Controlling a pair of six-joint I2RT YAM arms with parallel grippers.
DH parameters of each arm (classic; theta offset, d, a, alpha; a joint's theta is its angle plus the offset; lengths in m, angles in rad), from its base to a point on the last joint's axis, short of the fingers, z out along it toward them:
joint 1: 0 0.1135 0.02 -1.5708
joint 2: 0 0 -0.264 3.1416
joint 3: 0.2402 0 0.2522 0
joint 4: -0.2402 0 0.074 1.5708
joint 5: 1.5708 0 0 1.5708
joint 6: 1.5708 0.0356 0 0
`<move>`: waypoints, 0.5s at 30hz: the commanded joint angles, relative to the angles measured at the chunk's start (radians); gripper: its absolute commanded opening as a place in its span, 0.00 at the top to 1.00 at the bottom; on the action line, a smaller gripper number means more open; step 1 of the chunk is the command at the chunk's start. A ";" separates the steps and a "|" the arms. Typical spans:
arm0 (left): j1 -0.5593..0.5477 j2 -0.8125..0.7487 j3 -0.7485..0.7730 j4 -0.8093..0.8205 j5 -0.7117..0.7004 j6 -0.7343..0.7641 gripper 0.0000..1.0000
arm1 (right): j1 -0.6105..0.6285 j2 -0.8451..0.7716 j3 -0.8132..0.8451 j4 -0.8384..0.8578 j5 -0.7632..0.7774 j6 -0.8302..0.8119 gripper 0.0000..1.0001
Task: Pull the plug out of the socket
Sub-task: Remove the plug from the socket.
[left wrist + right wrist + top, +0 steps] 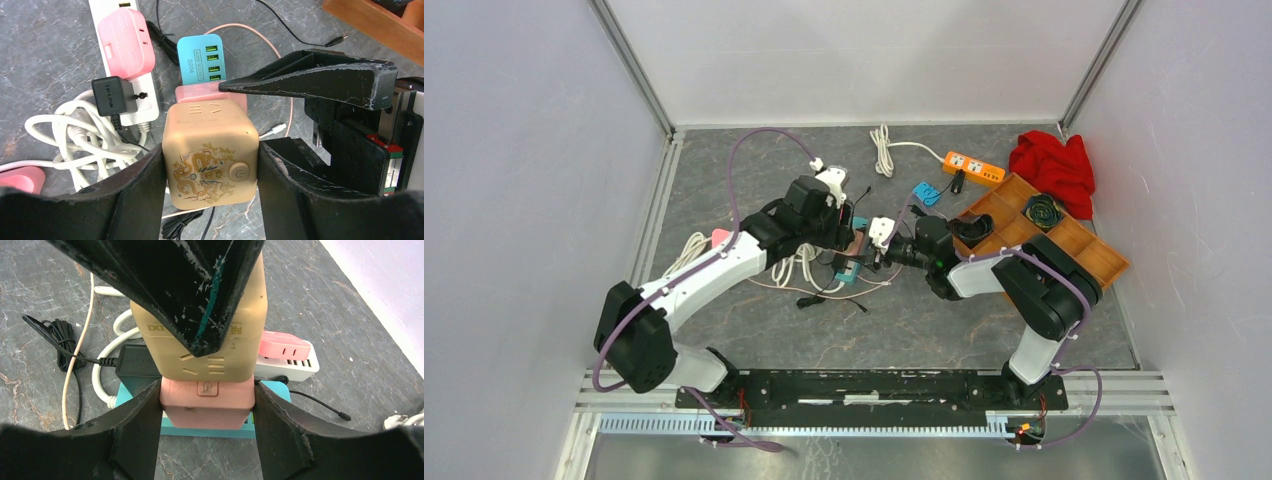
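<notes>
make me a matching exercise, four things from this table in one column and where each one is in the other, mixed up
Things:
1. tan plastic cube socket with gold dragon print
2. pink plastic cube adapter
3. black TP-LINK adapter
4. red cloth

Places:
A. plugged into the white power strip
B. clamped in the right gripper
C. beside the wooden tray, far right of the table
D. clamped in the left gripper

Pairs: 1-D, 2-B, 3-A, 4-C

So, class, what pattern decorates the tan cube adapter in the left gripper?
A gold dragon on the tan cube adapter; best in the left wrist view.
</notes>
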State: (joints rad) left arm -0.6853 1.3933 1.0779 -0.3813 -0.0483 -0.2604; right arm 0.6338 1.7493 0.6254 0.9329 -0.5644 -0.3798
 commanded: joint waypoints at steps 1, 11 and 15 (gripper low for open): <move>-0.032 -0.112 0.056 0.042 -0.038 0.100 0.98 | -0.029 0.065 -0.038 -0.270 0.114 -0.014 1.00; 0.244 -0.051 -0.011 0.246 0.557 -0.188 0.98 | -0.029 0.060 -0.038 -0.274 0.106 -0.014 1.00; 0.260 -0.044 -0.024 0.299 0.644 -0.248 0.98 | -0.031 0.066 -0.035 -0.278 0.105 -0.014 1.00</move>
State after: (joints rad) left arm -0.4484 1.3991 1.0203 -0.2913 0.3515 -0.3538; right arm 0.6357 1.7493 0.6384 0.9234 -0.5640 -0.3649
